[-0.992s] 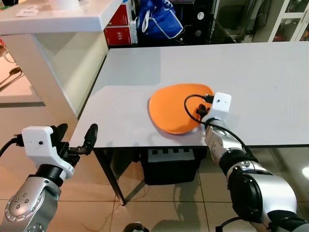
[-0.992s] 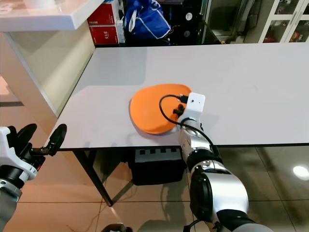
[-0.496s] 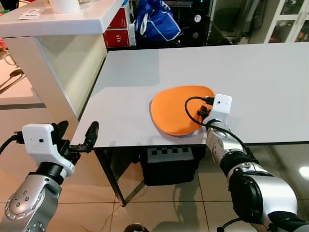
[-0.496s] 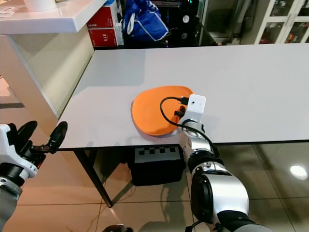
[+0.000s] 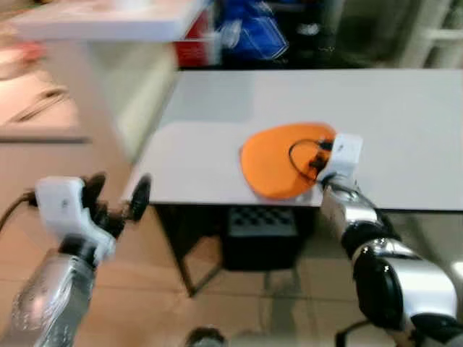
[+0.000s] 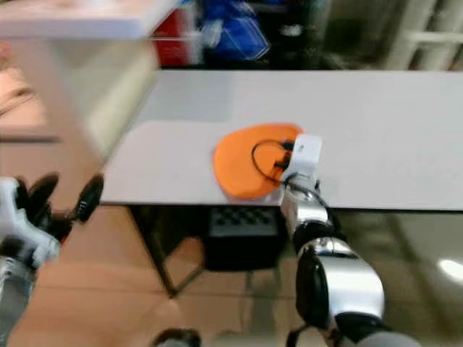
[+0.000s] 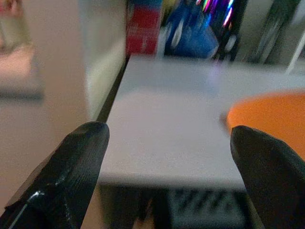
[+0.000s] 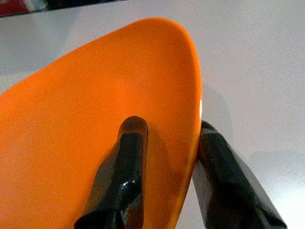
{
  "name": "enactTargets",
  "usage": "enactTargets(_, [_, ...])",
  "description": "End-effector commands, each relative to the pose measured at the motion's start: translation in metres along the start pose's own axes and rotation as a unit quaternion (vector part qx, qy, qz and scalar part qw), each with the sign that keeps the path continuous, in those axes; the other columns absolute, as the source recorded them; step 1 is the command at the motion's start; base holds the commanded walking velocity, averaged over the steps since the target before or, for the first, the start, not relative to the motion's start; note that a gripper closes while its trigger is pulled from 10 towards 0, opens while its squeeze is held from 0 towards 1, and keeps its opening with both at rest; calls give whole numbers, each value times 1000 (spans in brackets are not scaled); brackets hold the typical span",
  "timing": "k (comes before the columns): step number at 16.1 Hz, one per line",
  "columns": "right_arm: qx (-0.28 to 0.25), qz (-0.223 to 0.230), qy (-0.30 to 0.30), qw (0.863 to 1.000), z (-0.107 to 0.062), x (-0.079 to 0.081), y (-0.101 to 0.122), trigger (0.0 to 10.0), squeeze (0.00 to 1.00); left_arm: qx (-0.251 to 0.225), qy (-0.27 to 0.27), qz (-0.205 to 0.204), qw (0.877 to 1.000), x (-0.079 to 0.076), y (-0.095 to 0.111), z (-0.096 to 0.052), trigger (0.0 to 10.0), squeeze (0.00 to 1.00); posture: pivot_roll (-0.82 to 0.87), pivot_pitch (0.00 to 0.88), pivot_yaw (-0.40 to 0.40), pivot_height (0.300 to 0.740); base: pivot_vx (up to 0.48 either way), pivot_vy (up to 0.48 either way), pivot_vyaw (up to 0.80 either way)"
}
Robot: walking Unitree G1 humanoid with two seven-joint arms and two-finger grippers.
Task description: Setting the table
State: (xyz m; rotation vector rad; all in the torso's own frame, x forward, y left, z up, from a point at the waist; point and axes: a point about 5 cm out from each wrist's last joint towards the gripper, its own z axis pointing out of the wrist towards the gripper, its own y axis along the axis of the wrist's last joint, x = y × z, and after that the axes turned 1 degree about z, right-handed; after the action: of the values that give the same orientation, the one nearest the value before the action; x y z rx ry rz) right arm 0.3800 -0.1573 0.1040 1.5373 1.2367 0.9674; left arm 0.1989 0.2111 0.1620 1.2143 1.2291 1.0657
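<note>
Orange plate is held above the white table at its near edge, well off the left corner. My right gripper is clamped on the plate's rim, one finger over, one under. My left gripper hangs spread wide short of the near-left corner, so right arm places it.

Head views are motion-blurred throughout under bright, even indoor light. Left wrist view is soft. Right wrist view is sharp, with a faint shadow beside the orange plate.
</note>
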Motion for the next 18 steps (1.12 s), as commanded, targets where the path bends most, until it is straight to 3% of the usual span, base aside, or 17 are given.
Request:
enactTargets(1, [117,-50,-2,992,-13,-3,-58,10000,1000,-13,-4,11,1000,-2,7,7,10000,0,420,92,77,740,0,0,0])
enactTargets(2, [118,-57,-1,991,-14,-3,-58,10000,1000,-10,6,17,1000,-1,6,8,10000,0,417,94,76,740,0,0,0])
enactTargets(3, [117,-69,0,991,-13,-4,-58,10000,0,-3,23,22,999,4,4,11,10000,0,414,95,75,740,0,0,0])
enactTargets(6, [111,-75,-1,991,-12,-6,-56,10000,0,7,34,42,999,8,1,15,10000,0,405,96,70,740,234,218,0])
enactTargets(13, [87,-94,9,992,-8,-4,-43,10000,0,10,25,36,999,1,-4,21,10000,0,391,94,50,740,432,0,0])
enactTargets(18, [71,-92,11,993,-6,-1,-35,10000,0,-4,6,55,998,-6,-3,24,10000,0,380,85,46,740,449,0,0])
